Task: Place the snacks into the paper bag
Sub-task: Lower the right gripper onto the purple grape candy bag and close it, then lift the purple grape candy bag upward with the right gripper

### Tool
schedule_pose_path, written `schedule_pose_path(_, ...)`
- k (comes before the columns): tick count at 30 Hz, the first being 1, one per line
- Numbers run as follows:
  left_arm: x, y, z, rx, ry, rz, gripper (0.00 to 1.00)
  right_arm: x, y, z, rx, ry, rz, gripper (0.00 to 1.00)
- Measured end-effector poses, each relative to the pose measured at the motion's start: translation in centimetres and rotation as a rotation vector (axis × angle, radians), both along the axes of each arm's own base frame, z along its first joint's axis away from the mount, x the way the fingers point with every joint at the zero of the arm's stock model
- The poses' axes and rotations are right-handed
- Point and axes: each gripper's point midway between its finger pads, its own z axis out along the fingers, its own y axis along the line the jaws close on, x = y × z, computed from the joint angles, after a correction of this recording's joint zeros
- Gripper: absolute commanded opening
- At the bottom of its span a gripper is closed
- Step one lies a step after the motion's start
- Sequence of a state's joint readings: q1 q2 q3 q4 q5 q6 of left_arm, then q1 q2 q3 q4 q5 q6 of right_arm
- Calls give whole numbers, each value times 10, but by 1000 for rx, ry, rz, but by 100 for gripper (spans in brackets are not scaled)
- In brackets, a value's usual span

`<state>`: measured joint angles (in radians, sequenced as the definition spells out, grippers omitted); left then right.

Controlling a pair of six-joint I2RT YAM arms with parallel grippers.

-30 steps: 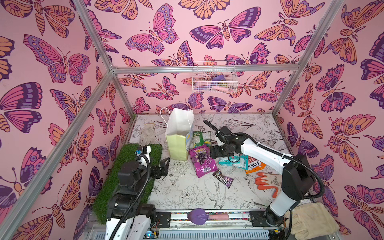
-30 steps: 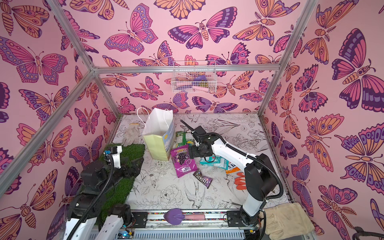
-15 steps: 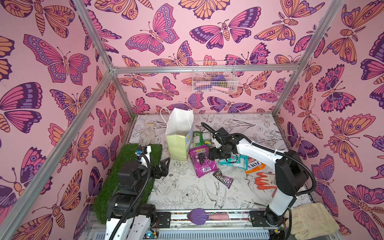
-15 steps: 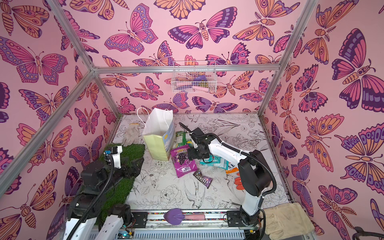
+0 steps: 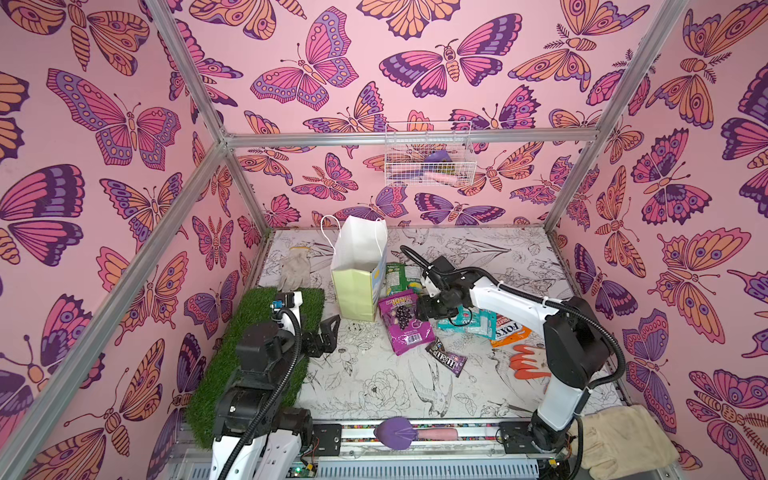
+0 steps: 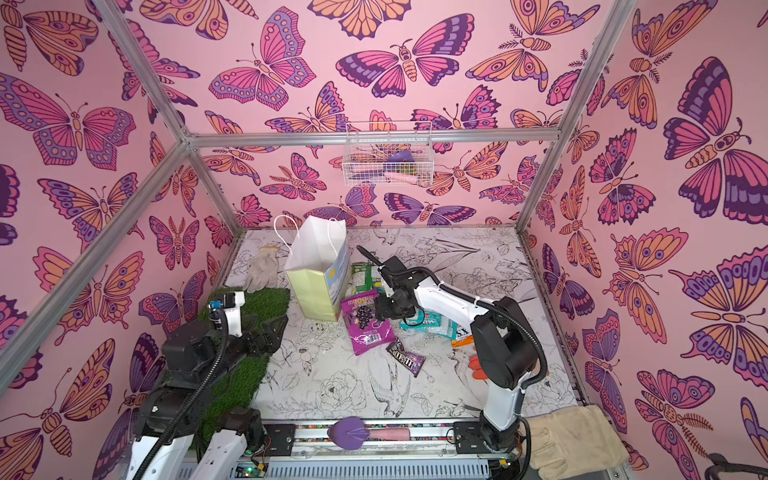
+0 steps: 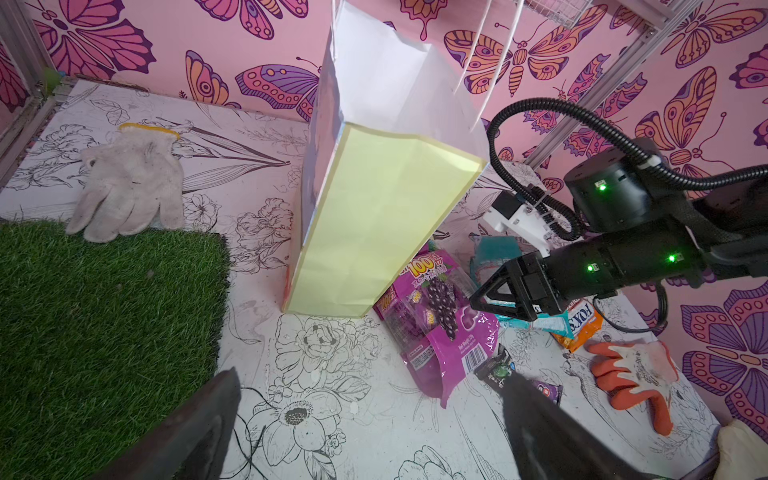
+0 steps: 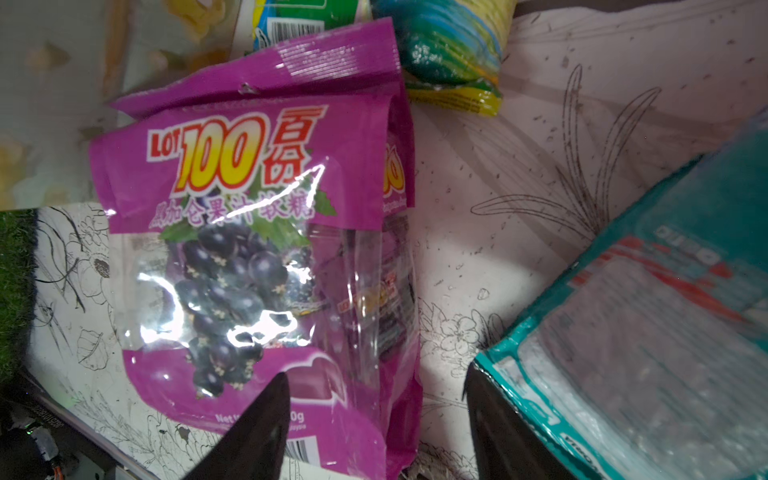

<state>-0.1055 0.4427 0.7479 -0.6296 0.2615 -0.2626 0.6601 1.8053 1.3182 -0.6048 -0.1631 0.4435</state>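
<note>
- Right wrist view showed the right claw (image 8: 376, 374) low over the bench (image 8: 519, 187). Its jaws were part spread, one finger over the purple grape pouch (image 8: 249, 249) near its edge, the other at a teal packet (image 8: 644, 332) corner. Nothing was clamped yet.
- Change over the last second: that claw had edged closer to the pouch and its jaws had narrowed. Likely the start of a pinch on the pouch edge.
- Both top views showed the paper bag (image 5: 357, 286) upright, mouth open, just beside the pouch. No snack was seen inside, so the task looked barely begun.
- M&M's packet (image 5: 446, 361), Fox's bag (image 5: 509, 330) and green packet (image 5: 395, 276) lay on the bench.
- Only the left wrist view showed the pouch top touching the bag's base. It also showed the left claw (image 7: 370, 432) spread wide and empty, near the grass mat (image 7: 104, 311).
- Top views hid the right claw's finger gap, and the right wrist view barely showed the bag.
</note>
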Motion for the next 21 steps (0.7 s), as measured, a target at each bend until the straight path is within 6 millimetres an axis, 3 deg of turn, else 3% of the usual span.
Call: schedule_pose_path(21,0,0,0,0,0,0,100,2,11,-16,31,29,14,54)
